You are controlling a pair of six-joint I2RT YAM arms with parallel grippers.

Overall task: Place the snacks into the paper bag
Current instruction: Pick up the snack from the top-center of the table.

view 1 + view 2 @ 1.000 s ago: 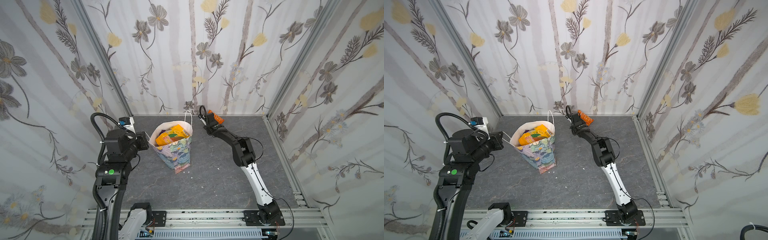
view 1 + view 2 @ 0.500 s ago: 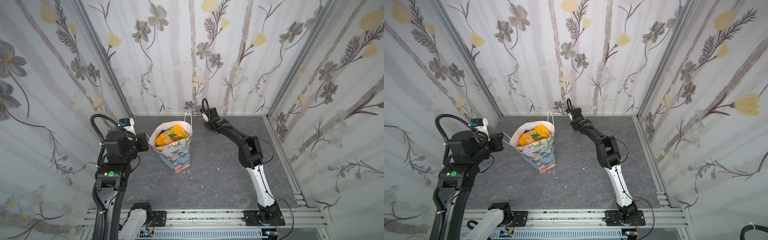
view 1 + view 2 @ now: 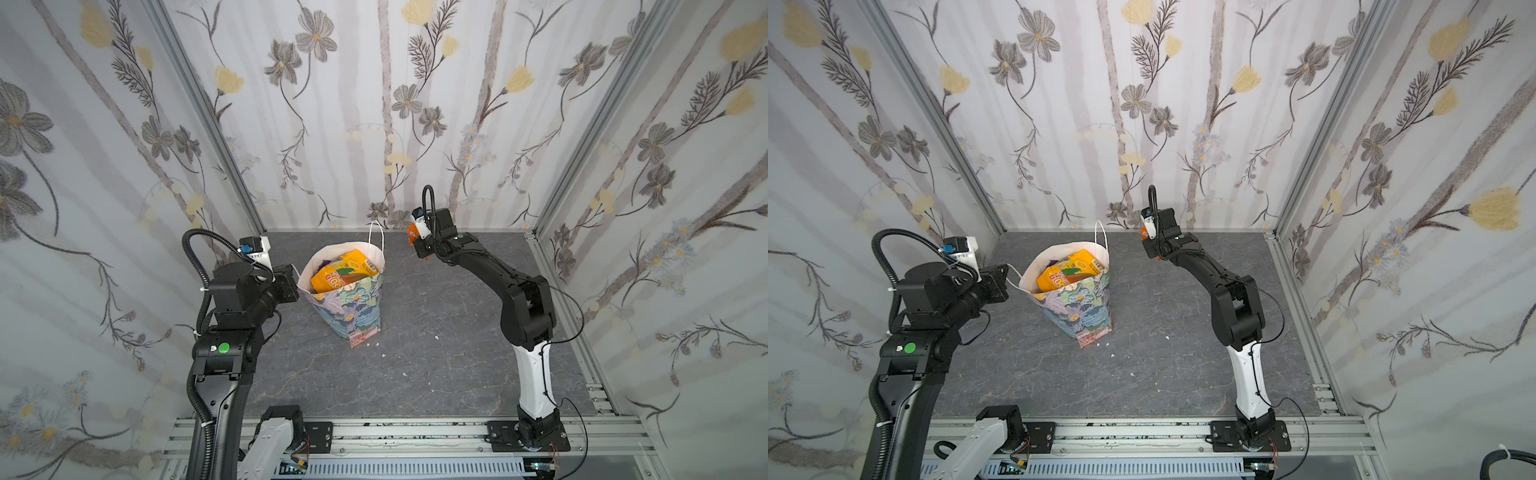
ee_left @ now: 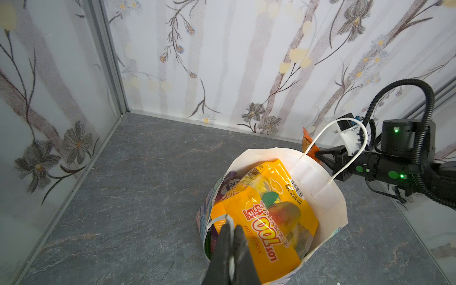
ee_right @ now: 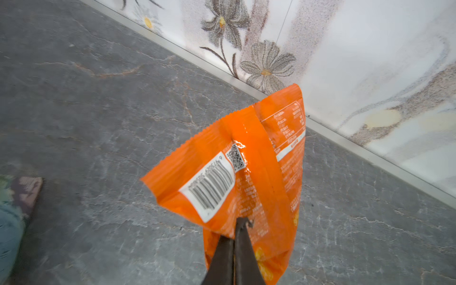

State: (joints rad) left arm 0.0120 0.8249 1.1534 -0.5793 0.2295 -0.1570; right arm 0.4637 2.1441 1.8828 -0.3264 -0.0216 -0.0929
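Note:
The flowered paper bag [image 3: 351, 309] [image 3: 1077, 309] stands upright mid-floor, its mouth open. Several snacks fill it, a yellow-orange packet [image 3: 338, 276] [image 3: 1065, 276] [image 4: 266, 222] on top. My left gripper [image 4: 230, 225] [image 3: 296, 276] [image 3: 1009, 275] is shut on the bag's near white cord handle at the rim. My right gripper [image 5: 240, 225] [image 3: 417, 240] [image 3: 1148, 241] is shut on one edge of an orange snack packet [image 5: 234, 167] [image 3: 411, 230] [image 3: 1143, 231] [image 4: 308, 145], held just beyond the bag's far handle [image 4: 345, 138], near the back wall.
Flowered walls close in the grey stone-look floor [image 3: 436, 374] on three sides. An aluminium rail [image 3: 415, 432] carrying both arm bases runs along the front. Small white crumbs [image 3: 382, 355] lie near the bag's foot.
The orange packet lay on the floor by the back wall; it now hangs from my right gripper, whose arm has risen and swung. The left arm and the bag have stayed put.

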